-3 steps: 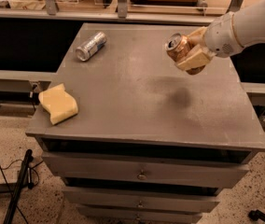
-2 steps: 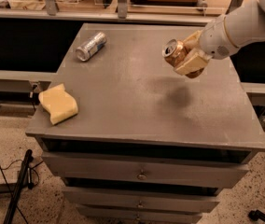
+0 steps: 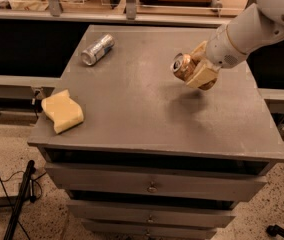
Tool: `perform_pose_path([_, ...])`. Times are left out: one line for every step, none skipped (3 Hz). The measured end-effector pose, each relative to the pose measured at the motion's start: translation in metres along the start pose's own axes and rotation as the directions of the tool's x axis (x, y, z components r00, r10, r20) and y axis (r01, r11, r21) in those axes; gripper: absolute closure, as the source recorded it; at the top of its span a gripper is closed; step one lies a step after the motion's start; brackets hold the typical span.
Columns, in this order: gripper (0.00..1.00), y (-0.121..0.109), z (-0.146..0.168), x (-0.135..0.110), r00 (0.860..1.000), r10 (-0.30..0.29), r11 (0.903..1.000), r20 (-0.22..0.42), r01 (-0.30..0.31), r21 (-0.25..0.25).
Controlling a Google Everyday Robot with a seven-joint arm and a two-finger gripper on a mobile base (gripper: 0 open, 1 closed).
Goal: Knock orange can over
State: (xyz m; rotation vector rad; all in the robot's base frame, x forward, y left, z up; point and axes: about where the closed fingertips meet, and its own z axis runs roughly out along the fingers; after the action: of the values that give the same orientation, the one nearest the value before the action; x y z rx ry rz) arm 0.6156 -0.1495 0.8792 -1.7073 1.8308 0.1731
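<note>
The orange can (image 3: 183, 66) is tilted on its side with its silver top facing left, held above the right half of the grey cabinet top (image 3: 147, 109). My gripper (image 3: 198, 70) is shut on the orange can, its tan fingers (image 3: 200, 74) wrapped around the can's body. The white arm reaches in from the upper right. The can's shadow falls on the surface just below it.
A silver-grey can (image 3: 97, 49) lies on its side at the back left of the top. A yellow sponge (image 3: 62, 111) sits near the front left corner. Drawers are below the top, and a shelf rail runs behind it.
The gripper with the orange can has shifted slightly to the left and a little lower. The silver-grey can and the sponge have not moved.
</note>
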Motion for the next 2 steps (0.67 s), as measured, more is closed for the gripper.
perform_pose_path([0.53,0.0060,0.0090,0.0010,0.997,-0.035,0.9991,-0.065,0.034,-0.025])
perform_pose_path([0.54,0.0115,0.0151,0.0004,0.989,-0.075,0.9964,-0.129,0.070,-0.048])
